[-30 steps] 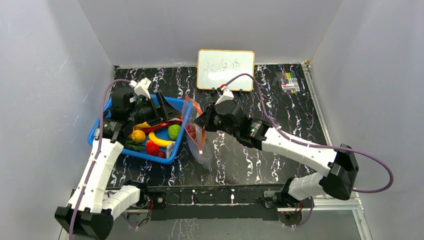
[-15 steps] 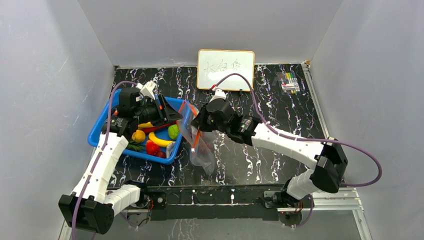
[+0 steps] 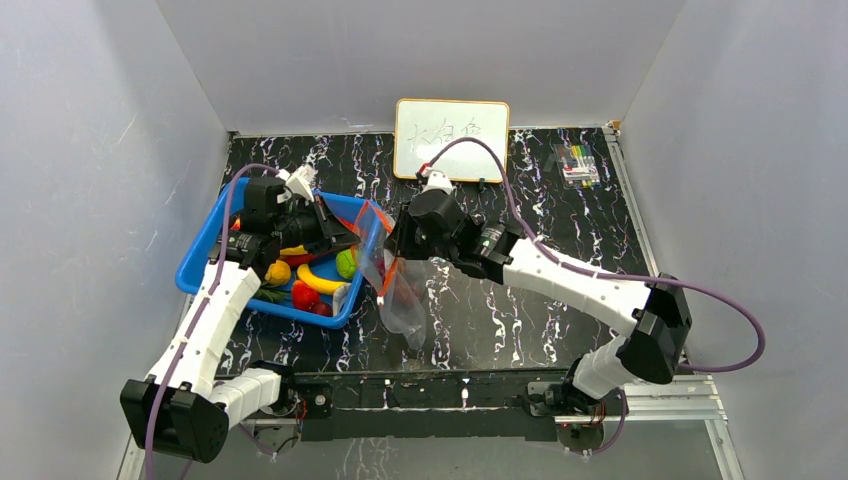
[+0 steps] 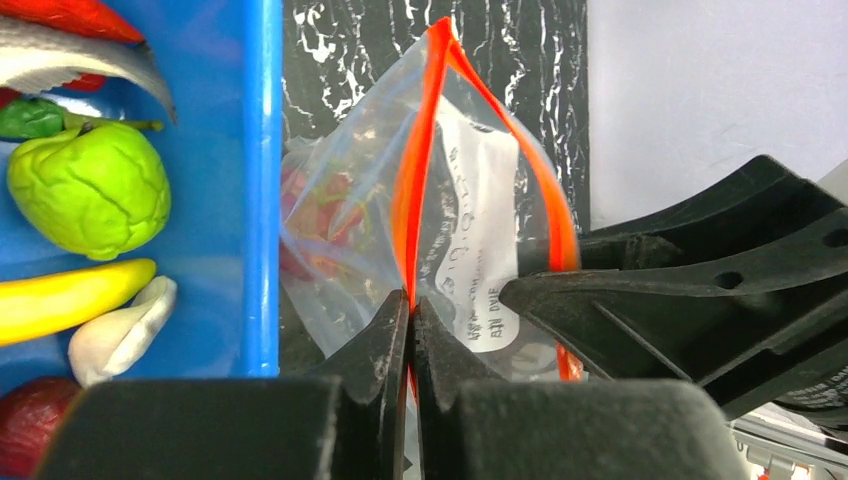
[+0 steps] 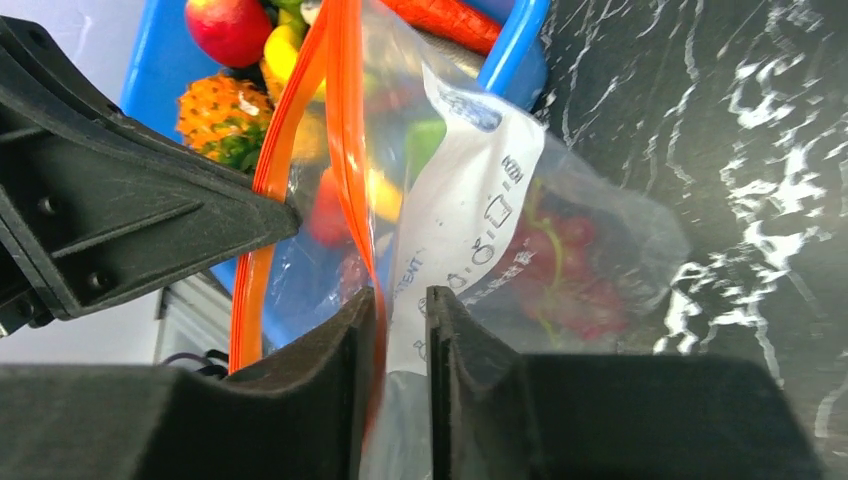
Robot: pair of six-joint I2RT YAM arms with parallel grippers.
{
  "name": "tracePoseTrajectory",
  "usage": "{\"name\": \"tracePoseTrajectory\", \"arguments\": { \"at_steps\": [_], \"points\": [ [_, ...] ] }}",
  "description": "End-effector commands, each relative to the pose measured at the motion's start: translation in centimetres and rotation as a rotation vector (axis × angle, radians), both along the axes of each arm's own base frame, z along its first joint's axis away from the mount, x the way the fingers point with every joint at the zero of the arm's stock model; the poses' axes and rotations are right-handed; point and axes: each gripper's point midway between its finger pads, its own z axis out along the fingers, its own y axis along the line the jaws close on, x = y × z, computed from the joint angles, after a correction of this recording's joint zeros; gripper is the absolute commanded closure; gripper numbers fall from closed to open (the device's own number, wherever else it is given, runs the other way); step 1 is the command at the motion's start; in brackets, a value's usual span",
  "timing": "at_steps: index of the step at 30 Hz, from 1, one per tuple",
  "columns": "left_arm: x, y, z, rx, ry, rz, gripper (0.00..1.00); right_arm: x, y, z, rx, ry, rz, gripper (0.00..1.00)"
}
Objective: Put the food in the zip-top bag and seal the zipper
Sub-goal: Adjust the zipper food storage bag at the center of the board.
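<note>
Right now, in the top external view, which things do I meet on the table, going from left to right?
blue basket → zip-top bag → box of markers

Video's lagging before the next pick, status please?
Left gripper shut on zipper. Right gripper opening on bag, opposite lip. Mouth open, grapes inside. Basket beside bag, food in it.

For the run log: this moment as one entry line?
left gripper: shut on zipper | right gripper: opening on zipper | zip-top bag: mouth held open, red fruit inside | basket: banana, other food
</note>
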Motion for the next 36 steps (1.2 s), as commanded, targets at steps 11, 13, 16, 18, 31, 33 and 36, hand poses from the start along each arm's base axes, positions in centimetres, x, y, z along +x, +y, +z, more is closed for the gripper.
{"name": "tracePoseTrajectory", "arguments": {
  "at_steps": [11,13,16,18,31,33,36],
  "points": [
    [-1.2,-2.6,5.5,-0.235,-0.091,-0.077,1.00,0.4,-3.1,4.8,-0.234,-0.086,-0.010,0.60],
    [-1.3,-2.9,5.7,-0.266,-0.085,-0.076,1.00,-0.3,-2.1,5.9,-0.191,-0.089,0.015,0.59],
    [-1.2,-3.3,7.1,-0.324,-0.093,-0.072,1.00,-0.7,-1.3,8.5,-0.143,-0.140,0.024,0.58],
    [-0.6,-3.3,8.3,-0.341,-0.126,-0.050,1.00,-0.3,-1.7,10.4,-0.121,-0.182,-0.013,0.54],
    [1.5,-4.6,6.1,-0.294,-0.139,-0.010,1.00,3.1,-1.1,6.4,-0.220,-0.189,-0.158,0.46],
    [1.4,-4.5,6.0,-0.286,-0.141,-0.007,1.00,3.3,-1.6,4.9,-0.299,-0.171,-0.164,0.49],
    [1.4,-4.0,5.3,-0.242,-0.144,0.007,1.00,3.7,-5.1,4.2,-0.412,-0.187,-0.240,0.61]
  ]
}}
